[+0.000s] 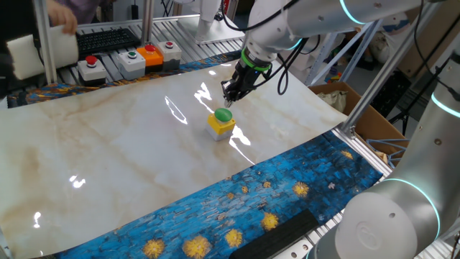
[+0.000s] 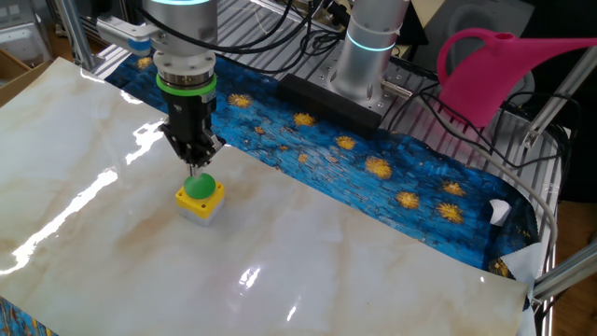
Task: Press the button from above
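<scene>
One button (image 1: 223,115), a green dome on one yellow box (image 1: 221,127), sits on the marble sheet (image 1: 108,158). One gripper (image 1: 228,98) is above that button. Beyond the sheet's far edge from the button there are four more boxes: three grey boxes (image 1: 92,68) (image 1: 132,63) (image 1: 171,52) and one orange box (image 1: 151,55). One black keyboard (image 1: 108,39) lies behind those boxes. One pink watering can (image 2: 504,61) is in the other fixed view

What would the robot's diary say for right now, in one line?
stage: approach | claw: just above the button, contact unclear | button: green dome on yellow box, upright on marble table | press: not confirmed
</scene>
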### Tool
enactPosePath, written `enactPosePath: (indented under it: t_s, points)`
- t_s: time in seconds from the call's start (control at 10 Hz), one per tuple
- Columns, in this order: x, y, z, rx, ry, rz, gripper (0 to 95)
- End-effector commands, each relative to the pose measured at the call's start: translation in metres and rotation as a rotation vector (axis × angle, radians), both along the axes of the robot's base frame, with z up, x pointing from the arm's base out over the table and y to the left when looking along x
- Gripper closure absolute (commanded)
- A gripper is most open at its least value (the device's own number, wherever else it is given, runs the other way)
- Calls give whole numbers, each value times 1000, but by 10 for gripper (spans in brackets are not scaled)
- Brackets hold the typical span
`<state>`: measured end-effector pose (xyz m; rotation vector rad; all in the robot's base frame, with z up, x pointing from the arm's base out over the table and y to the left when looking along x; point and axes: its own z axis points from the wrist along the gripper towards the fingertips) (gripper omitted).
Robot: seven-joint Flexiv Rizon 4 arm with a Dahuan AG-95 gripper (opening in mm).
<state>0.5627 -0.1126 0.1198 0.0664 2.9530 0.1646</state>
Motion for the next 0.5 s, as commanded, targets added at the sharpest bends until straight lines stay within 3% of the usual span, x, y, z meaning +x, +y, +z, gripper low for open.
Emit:
enactPosePath:
  t_s: [0.1, 0.5]
  points:
    - [1, 0, 0, -1, 0, 4, 950]
    - [1, 0, 0, -1, -7, -3, 950]
